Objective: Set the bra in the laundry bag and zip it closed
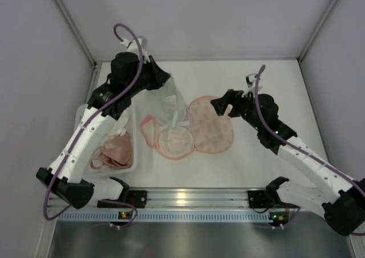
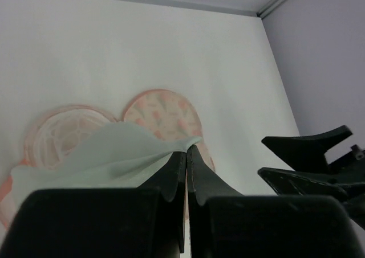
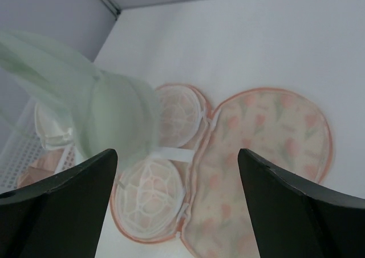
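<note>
The laundry bag [image 1: 215, 128] lies open on the table with its floral half to the right. Its left half has two round mesh panels and a whitish band [image 3: 171, 154]. My left gripper [image 1: 165, 82] is shut on the pale mint bra and holds it up above the mesh panels. The left wrist view shows the gripper [image 2: 188, 150] pinching the mint bra [image 2: 108, 152]. My right gripper [image 1: 220, 105] is open and empty, hovering over the bag's floral half [image 3: 262, 150], with the mesh half below it to the left.
A white plastic basket [image 1: 85, 118] stands at the left, holding pink garments [image 1: 117, 150]. Grey walls close in the table at the back and both sides. A metal rail [image 1: 188, 198] runs along the near edge.
</note>
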`<state>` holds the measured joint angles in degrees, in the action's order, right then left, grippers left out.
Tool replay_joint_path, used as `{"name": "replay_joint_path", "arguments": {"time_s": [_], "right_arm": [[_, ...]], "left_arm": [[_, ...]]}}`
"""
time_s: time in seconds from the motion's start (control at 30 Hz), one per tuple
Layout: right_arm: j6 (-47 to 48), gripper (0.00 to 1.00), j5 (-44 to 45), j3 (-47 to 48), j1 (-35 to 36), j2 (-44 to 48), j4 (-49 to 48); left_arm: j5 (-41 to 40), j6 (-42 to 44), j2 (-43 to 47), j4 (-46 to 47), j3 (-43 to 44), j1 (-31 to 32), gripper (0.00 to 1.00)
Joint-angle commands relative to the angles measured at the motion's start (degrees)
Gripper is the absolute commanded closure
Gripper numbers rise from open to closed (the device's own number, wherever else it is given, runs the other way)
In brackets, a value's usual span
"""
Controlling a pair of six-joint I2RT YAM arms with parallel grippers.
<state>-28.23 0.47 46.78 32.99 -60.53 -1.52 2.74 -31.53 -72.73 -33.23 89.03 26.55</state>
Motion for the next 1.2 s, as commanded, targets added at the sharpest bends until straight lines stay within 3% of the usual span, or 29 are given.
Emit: {"name": "replay_joint_path", "arguments": {"time_s": [0.0,0.13,0.23,0.43,0.63,0.87,1.03,1.17], "right_arm": [[4.0,0.11,-2.2,-2.7,-1.0,8.0,-5.4],[5.7,0.1,-7.9,-5.0,-0.8,10.8,-7.9],[8.8,0.1,-11.5,-6.0,0.1,10.1,-10.3],[16.5,0.06,-6.9,-4.4,1.7,5.4,-9.6],[11.4,0.06,4.5,-1.4,-0.2,4.1,-0.9],[7.1,0.06,1.1,-1.1,-0.7,2.8,1.3],[-6.4,0.09,-8.3,-2.8,-0.6,-5.0,-1.8],[-28.3,0.08,-9.8,-9.8,-0.6,-9.2,-10.8]], "left_arm": [[-5.1,0.4,-2.5,5.9,3.4,5.8,1.0],[-4.9,1.4,-8.0,9.3,6.1,10.1,1.0],[0.0,1.2,-10.1,11.7,5.6,11.4,1.0],[2.8,2.8,-11.3,15.3,1.7,11.7,1.0],[-6.2,4.0,-8.0,15.7,-6.1,11.2,1.0],[-11.6,3.1,-6.0,15.5,-12.6,11.2,1.0],[-15.4,1.8,-5.6,14.7,-14.5,11.2,1.0],[-17.6,0.9,-4.9,14.5,-15.9,11.2,1.0]]}}
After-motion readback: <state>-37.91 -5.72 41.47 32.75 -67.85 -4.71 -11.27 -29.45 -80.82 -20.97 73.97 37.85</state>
